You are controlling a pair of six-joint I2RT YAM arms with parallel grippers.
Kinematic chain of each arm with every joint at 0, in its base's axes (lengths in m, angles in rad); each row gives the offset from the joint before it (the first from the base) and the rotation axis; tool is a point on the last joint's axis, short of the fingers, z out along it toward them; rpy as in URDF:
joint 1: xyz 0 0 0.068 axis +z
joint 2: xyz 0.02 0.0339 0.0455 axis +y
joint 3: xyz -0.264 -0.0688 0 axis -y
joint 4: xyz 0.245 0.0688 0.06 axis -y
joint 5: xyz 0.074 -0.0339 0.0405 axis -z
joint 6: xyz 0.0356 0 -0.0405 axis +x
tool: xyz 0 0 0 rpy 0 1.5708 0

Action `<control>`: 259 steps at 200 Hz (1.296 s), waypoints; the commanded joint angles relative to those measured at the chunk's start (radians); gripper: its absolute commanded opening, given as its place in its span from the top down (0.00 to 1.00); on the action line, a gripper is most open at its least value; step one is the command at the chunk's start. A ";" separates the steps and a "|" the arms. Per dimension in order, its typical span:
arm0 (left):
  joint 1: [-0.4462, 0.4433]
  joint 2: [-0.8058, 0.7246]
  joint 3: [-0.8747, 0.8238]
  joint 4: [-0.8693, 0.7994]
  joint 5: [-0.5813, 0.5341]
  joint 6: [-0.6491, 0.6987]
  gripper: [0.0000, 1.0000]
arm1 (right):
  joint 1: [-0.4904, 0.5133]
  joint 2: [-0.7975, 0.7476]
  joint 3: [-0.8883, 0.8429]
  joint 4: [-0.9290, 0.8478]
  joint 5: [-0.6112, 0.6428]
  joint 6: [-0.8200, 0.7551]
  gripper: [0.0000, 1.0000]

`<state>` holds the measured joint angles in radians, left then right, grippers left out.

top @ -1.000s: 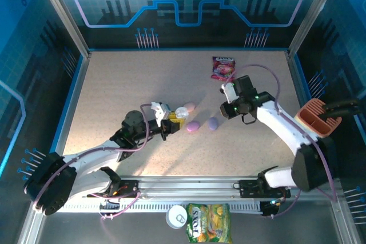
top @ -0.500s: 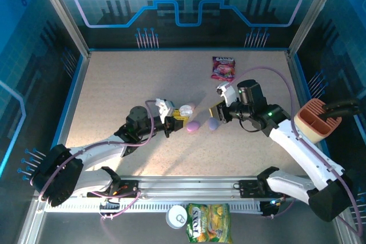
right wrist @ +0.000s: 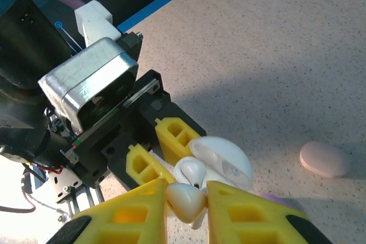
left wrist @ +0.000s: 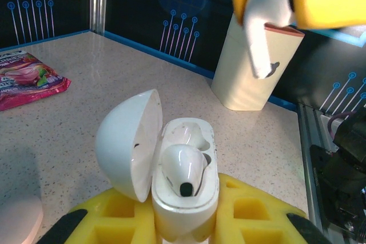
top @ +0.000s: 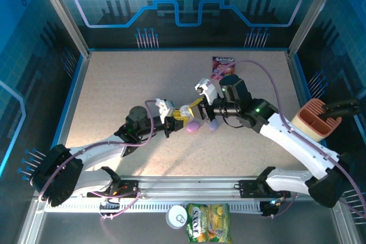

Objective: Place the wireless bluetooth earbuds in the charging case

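My left gripper [left wrist: 186, 216] is shut on the white charging case [left wrist: 184, 198], holding it upright well above the table. The lid [left wrist: 127, 141] stands open to the left. One white earbud [left wrist: 182, 168] sits in the nearer socket, and the farther socket [left wrist: 191, 131] is bare. My right gripper [right wrist: 186, 205] is shut on a second white earbud [right wrist: 184, 197], close above the open case [right wrist: 226, 161], stem down. From the left wrist this earbud [left wrist: 262, 24] hangs at the top of the view. From above, the two grippers meet near the table's middle: left [top: 175, 119], right [top: 193, 107].
A pink pebble case [top: 193, 126] and a lilac one [top: 213, 124] lie just below the right gripper; another pink case [right wrist: 325, 159] lies to the side. A candy packet [top: 223, 67] is at the back. A terracotta holder [top: 313, 119] stands at the right edge.
My right arm has swung left across the table with the earbud and now hangs over the open case. The left gripper edged slightly right with the case, then held still.
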<state>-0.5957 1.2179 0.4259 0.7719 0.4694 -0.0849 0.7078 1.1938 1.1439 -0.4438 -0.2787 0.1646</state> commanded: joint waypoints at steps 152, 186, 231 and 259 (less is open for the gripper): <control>0.000 -0.053 0.018 0.048 0.013 -0.073 0.82 | 0.015 0.071 0.021 0.066 -0.036 -0.006 0.80; 0.000 -0.054 0.022 0.045 0.007 -0.088 0.82 | 0.015 0.068 0.010 0.063 -0.031 -0.006 0.80; -0.001 -0.056 0.030 0.042 0.005 -0.101 0.82 | 0.015 0.066 -0.006 0.067 -0.039 -0.003 0.80; -0.001 -0.056 0.032 0.037 -0.003 -0.108 0.82 | 0.016 0.062 -0.018 0.070 -0.043 -0.004 0.80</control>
<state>-0.5957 1.1843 0.4259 0.7929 0.4686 -0.1696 0.7132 1.2633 1.1412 -0.3908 -0.2993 0.1646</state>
